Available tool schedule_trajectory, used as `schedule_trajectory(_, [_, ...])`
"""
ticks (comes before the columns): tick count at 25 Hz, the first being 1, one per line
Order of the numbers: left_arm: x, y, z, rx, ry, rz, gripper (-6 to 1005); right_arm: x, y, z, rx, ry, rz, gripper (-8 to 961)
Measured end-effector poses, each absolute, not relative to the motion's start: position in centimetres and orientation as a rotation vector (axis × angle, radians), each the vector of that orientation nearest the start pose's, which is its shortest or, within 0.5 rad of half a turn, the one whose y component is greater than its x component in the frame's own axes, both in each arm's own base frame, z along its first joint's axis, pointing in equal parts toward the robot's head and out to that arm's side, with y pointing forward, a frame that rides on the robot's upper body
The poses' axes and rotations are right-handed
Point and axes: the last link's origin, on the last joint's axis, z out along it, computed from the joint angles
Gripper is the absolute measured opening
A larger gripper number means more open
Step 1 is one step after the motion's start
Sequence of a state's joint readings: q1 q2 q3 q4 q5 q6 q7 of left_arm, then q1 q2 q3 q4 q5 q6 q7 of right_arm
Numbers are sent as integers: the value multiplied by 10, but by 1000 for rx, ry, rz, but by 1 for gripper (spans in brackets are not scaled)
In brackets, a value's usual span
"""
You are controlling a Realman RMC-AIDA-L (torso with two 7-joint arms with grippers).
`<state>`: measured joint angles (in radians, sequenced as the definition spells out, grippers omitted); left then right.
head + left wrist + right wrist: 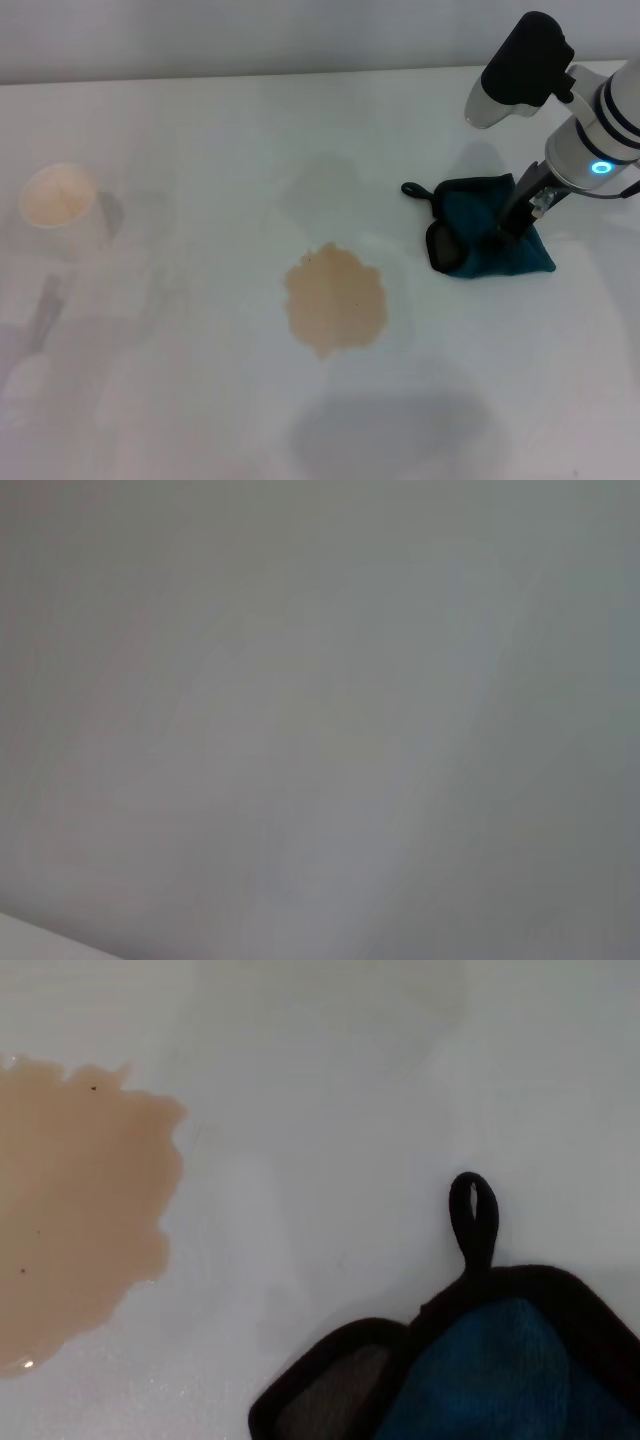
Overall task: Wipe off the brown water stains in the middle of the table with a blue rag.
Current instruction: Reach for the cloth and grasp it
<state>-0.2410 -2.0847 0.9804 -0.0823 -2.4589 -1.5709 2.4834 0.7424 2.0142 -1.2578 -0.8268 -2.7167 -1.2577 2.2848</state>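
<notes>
The brown water stain (pixel 335 300) is a tan, ragged blotch in the middle of the white table (pixel 200 130). It also shows in the right wrist view (pixel 70 1210). The blue rag (pixel 480 235) lies to the stain's right, mostly flat, with its black loop (pixel 412 189) pointing to the left. My right gripper (pixel 515 225) comes down from the right and is closing on the rag's middle. The right wrist view shows the rag (pixel 500 1370) and its loop (pixel 473 1215), apart from the stain. My left gripper is out of view.
A white paper cup (pixel 60 200) with a tan inside stands at the far left of the table. The left wrist view shows only a plain grey surface. Bare white tabletop lies between the rag and the stain.
</notes>
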Motion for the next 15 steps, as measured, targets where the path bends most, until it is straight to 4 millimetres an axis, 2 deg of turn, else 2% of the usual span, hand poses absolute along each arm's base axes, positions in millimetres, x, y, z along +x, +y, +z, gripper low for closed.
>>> schedule_trajectory(6, [-360, 221, -12, -1590, -853, -1068, 893, 264, 396, -3, -2507, 853, -706, 462])
schedule_trajectory(15, [-361, 222, -11, -1590, -850, -1063, 893, 265, 396, -5, -2499, 851, -737, 436])
